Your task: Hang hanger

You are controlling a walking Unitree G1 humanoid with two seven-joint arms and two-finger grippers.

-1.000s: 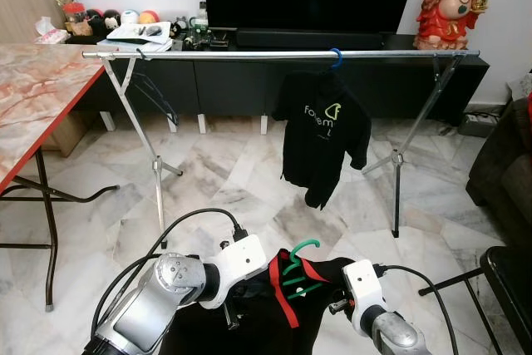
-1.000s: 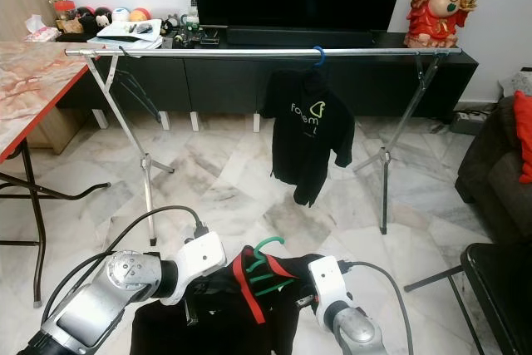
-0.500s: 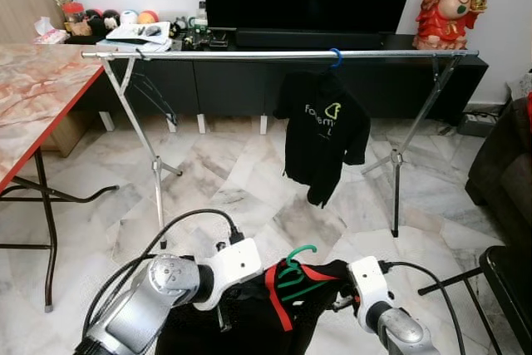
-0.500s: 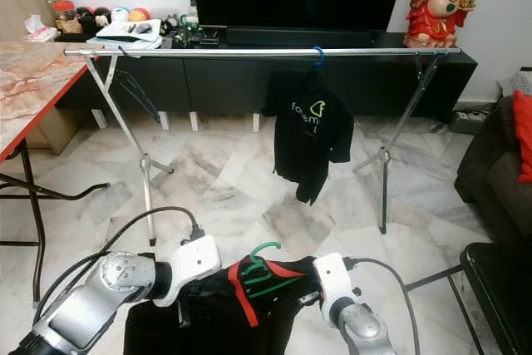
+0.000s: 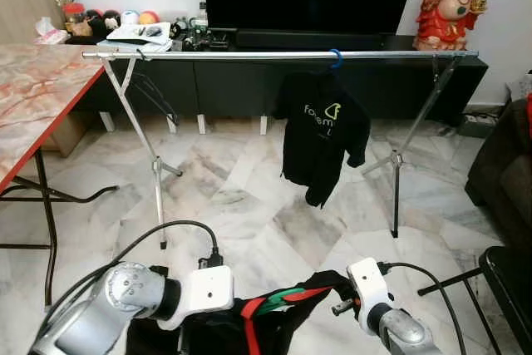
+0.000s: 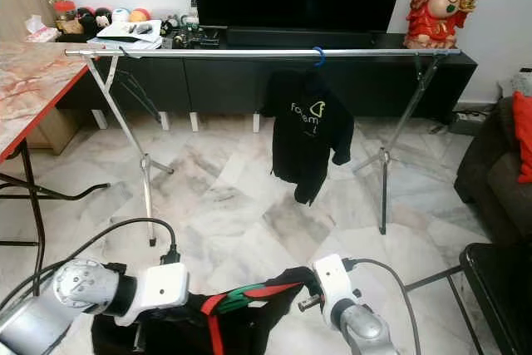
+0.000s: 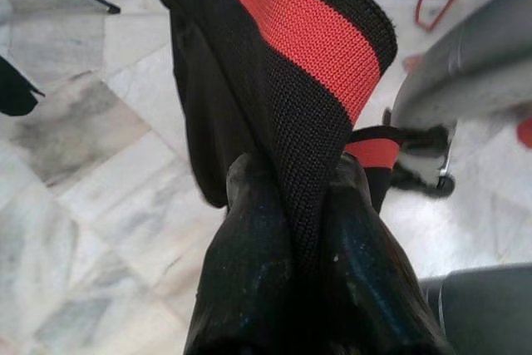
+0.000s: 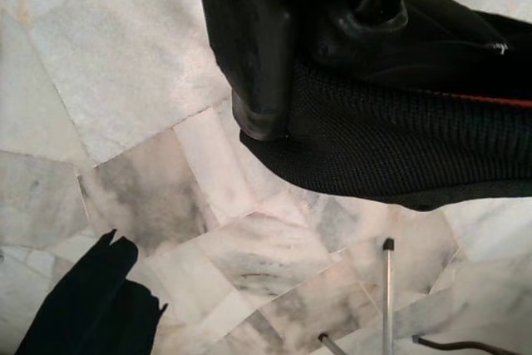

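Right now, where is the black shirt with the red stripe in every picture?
Left eye view: black-and-red shirt at the bottom middle, stretched between the two grippers.
Right eye view: bottom middle, a bit further left.
Left wrist view: red-striped fold pinched between the left gripper's fingers.
Right wrist view: black knit beside the right gripper's fingers.
Shared landmark: the marble floor.

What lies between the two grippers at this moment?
In the left eye view, the black garment with its red stripe, on a green hanger, stretches from the left gripper to the right gripper.
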